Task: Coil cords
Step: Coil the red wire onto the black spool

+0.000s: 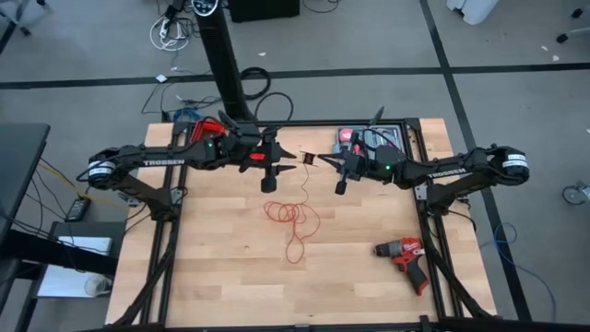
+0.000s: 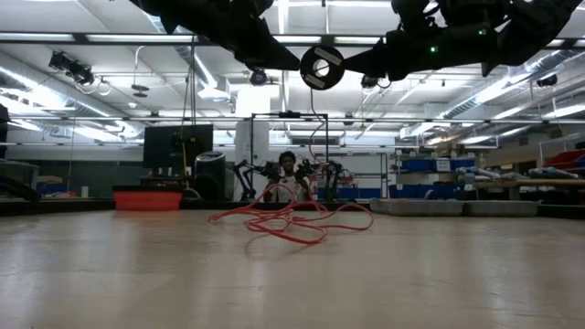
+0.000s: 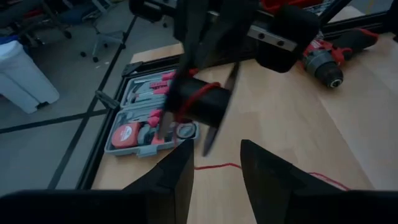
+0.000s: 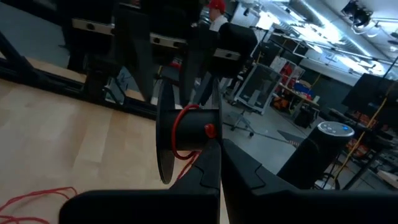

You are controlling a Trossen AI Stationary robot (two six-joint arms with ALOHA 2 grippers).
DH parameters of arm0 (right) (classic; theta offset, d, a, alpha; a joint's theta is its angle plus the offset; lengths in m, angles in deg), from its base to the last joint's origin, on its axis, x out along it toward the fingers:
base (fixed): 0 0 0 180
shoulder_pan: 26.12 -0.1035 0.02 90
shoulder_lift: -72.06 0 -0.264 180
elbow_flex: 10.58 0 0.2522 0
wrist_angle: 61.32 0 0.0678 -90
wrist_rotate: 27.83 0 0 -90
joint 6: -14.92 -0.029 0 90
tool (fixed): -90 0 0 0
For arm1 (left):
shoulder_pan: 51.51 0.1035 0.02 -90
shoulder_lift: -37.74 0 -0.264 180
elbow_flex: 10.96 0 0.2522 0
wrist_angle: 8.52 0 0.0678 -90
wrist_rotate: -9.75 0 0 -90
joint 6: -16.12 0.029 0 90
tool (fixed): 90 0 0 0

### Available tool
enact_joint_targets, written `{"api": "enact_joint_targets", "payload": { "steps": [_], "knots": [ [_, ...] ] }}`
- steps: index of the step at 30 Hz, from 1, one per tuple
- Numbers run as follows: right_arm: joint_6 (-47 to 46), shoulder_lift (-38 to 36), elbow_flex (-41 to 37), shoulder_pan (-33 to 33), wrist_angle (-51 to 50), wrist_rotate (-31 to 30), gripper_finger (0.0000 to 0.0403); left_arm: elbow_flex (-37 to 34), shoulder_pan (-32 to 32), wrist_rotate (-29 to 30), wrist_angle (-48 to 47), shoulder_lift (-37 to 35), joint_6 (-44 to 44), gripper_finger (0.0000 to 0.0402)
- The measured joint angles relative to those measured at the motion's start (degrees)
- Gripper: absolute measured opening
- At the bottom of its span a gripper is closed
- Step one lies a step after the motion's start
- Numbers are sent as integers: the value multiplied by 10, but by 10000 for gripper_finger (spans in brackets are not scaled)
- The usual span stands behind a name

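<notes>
Both arms raised mid-table, facing; right fingers [image 4: 214,163] pinching spool [image 4: 186,134], left fingers [image 3: 214,174] spread; cord [image 1: 293,217] below.

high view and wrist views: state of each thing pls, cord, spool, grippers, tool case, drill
red cord: mostly loose, tangled on the table, one end wrapped on the spool
black spool: raised above the table between both arms, a few red turns on it
right gripper: shut on the spool
left gripper: open, tips facing the spool
tool case: lid open, tools inside
drill: lying on its side, untouched
</notes>
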State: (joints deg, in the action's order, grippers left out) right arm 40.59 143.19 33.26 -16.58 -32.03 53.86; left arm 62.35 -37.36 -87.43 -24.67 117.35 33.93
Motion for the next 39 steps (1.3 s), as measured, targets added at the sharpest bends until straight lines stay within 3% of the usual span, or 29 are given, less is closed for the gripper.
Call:
{"api": "enact_joint_targets", "payload": {
  "steps": [6,14,23,35,39],
  "knots": [
    [0,0,0,0,13,4,0,0,-1,0,19,0,7,136],
    [-5,0,0,0,20,7,0,0,-10,9,33,17,103,135],
    [-6,0,0,0,19,7,0,0,-15,36,45,25,135,132],
    [-7,0,0,0,19,9,0,0,-15,40,67,25,135,72],
    [-7,0,0,0,18,6,0,0,-15,53,77,33,115,34]
  ]
}}
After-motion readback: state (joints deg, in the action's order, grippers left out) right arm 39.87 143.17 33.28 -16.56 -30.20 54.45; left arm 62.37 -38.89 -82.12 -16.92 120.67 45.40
